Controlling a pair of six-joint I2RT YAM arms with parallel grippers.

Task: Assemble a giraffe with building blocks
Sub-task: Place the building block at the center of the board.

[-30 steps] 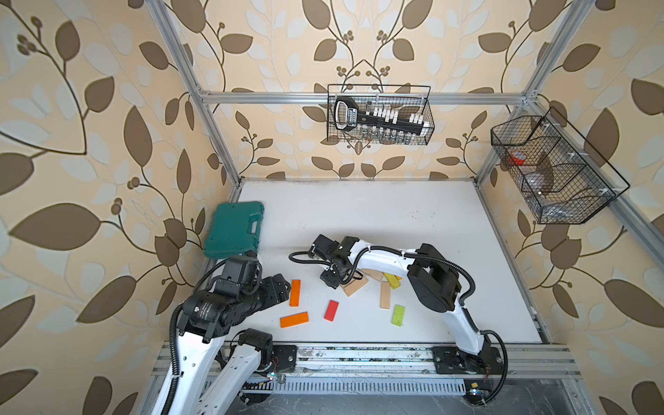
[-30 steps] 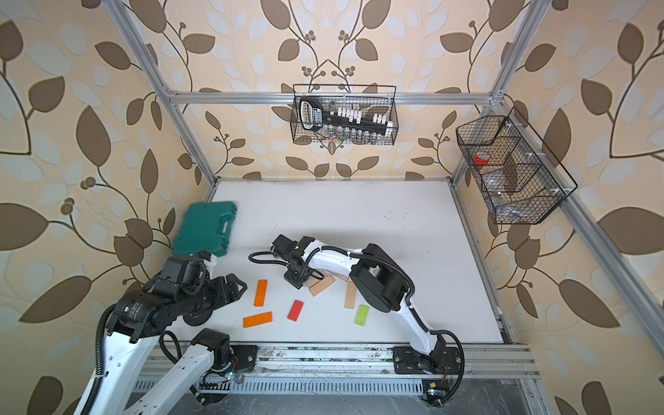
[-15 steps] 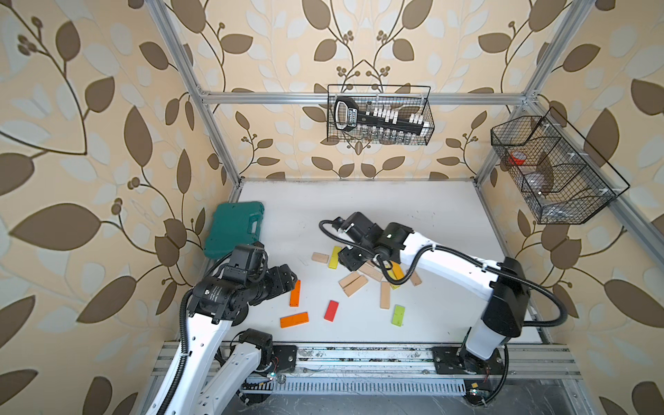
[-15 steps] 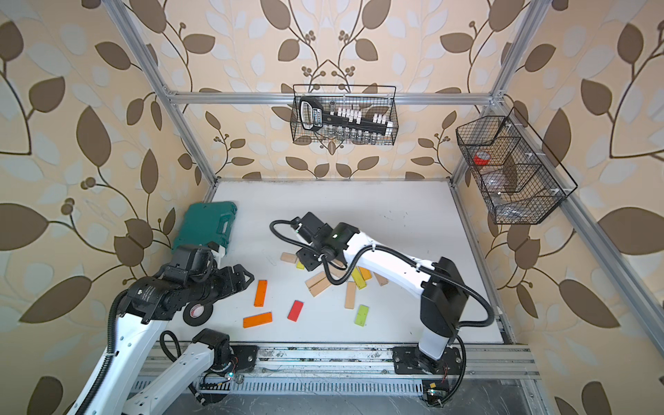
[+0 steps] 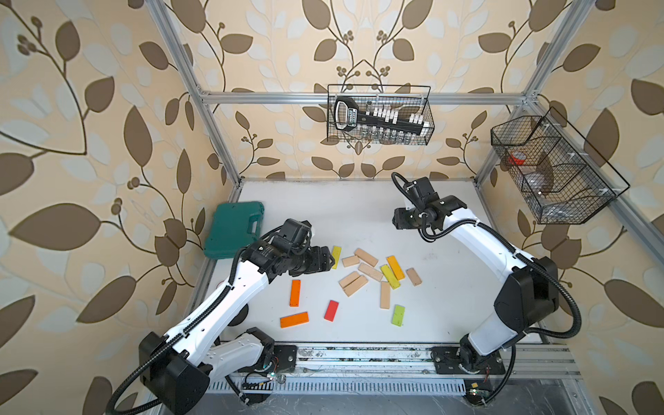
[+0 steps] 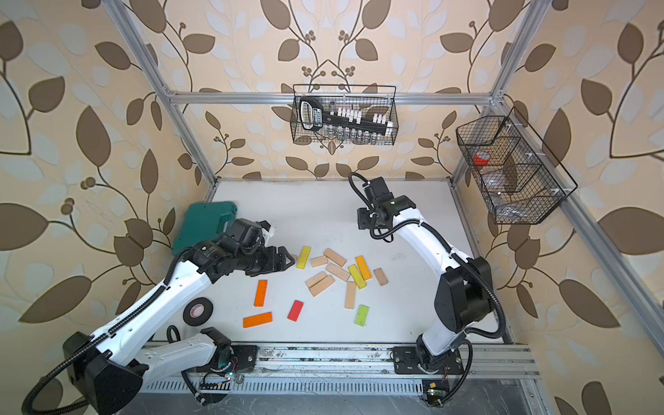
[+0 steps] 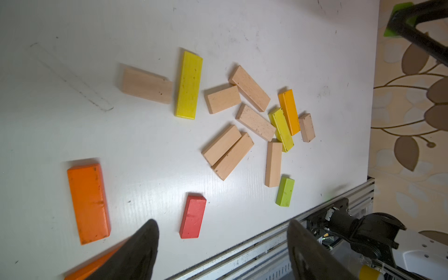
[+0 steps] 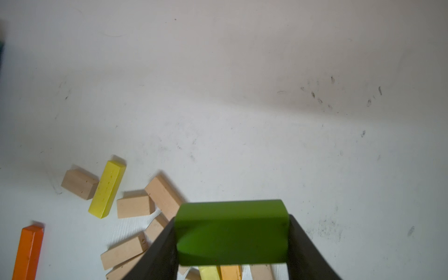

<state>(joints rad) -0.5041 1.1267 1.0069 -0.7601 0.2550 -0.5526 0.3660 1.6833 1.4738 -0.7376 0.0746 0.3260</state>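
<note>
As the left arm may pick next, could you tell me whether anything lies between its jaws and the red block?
Nothing visible does: only bare table shows between the open left gripper and the red block; an orange block sits off to one side.

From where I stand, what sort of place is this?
Probably a robot test booth: two robot arms on a rail, a white table strewn with building blocks, wallpapered panels in an aluminium frame.

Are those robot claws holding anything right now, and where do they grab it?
The right end effector holds a green block, clamped by two opposite sides. The left end effector is open and holds nothing.
</note>
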